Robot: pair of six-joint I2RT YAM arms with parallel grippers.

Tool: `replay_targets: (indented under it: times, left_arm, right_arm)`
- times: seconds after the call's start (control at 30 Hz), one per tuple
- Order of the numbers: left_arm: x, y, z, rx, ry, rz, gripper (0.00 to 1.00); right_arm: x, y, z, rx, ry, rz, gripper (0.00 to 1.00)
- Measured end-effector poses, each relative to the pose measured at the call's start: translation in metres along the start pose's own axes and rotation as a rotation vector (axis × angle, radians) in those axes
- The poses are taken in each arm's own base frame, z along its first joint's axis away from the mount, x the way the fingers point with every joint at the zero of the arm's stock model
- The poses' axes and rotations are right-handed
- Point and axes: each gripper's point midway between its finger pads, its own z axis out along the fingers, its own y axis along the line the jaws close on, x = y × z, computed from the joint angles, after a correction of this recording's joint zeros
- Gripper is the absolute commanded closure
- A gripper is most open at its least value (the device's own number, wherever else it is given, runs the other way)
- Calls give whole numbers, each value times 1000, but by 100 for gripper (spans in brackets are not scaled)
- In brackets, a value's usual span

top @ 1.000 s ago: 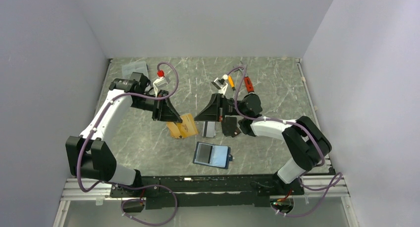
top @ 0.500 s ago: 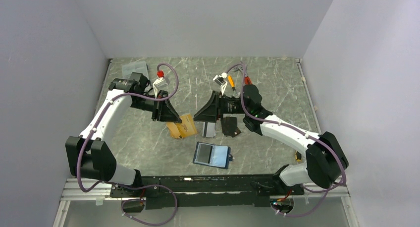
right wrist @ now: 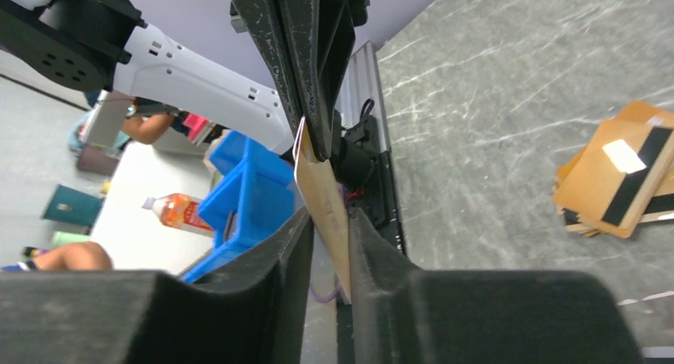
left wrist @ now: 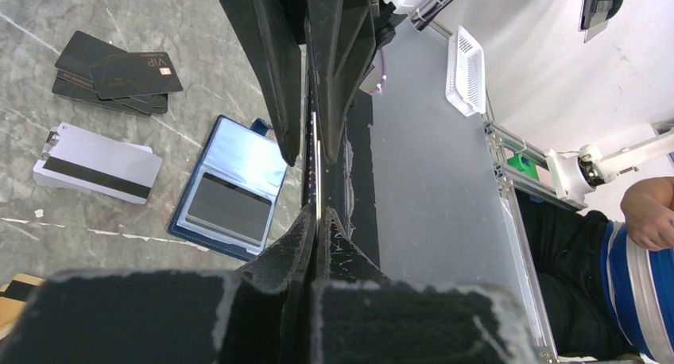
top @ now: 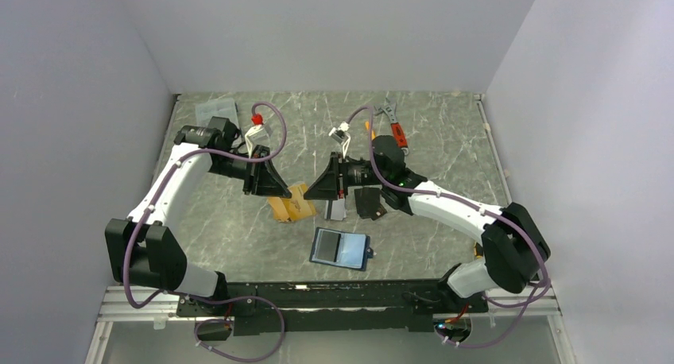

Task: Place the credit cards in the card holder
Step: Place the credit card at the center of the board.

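Holding the orange-tan card (right wrist: pixel 324 191) aloft between the arms, my left gripper (left wrist: pixel 316 223) is pinching it tight. I am not managing to tell whether my right gripper (right wrist: pixel 331 225), straddling it, is gripping. If the left is letting go too soon, I am risking a drop onto the counter (top: pixel 445 141), short of the open card holder (top: pixel 340 248). Its long axis is seemingly running from gripper to gripper.

We can read just one word here: "VIP", in pale letters on the top black card (left wrist: pixel 131 70) of the small stack right of centre on the table (top: pixel 445 141). The finer marks on that card are too small for us, and nothing else is legible.
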Motion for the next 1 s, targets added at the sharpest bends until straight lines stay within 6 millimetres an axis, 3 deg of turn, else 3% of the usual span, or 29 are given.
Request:
replay_targets:
  times: [0.1, 0.23, 0.37, 0.5, 0.67, 1.0]
  left_arm:
    - [0, 1, 0, -4, 3, 1, 100]
    - [-1, 1, -1, -5, -2, 3, 100]
    - [-1, 1, -1, -2, -6, 2, 100]
    - [-1, 0, -1, -1, -6, 0, 100]
    - [-2, -1, -1, 3, -10, -4, 100]
    - [-2, -3, 0, 10, -15, -12, 100]
  right_arm:
    - [3, 0, 3, -12, 10, 15, 92]
    - [1, 6, 3, -37, 6, 13, 93]
    - [1, 9, 3, -53, 7, 19, 82]
    - [-1, 12, 0, -75, -1, 25, 79]
    - [-3, 18, -1, -101, -7, 21, 100]
    - [-3, 14, -2, -96, -14, 26, 100]
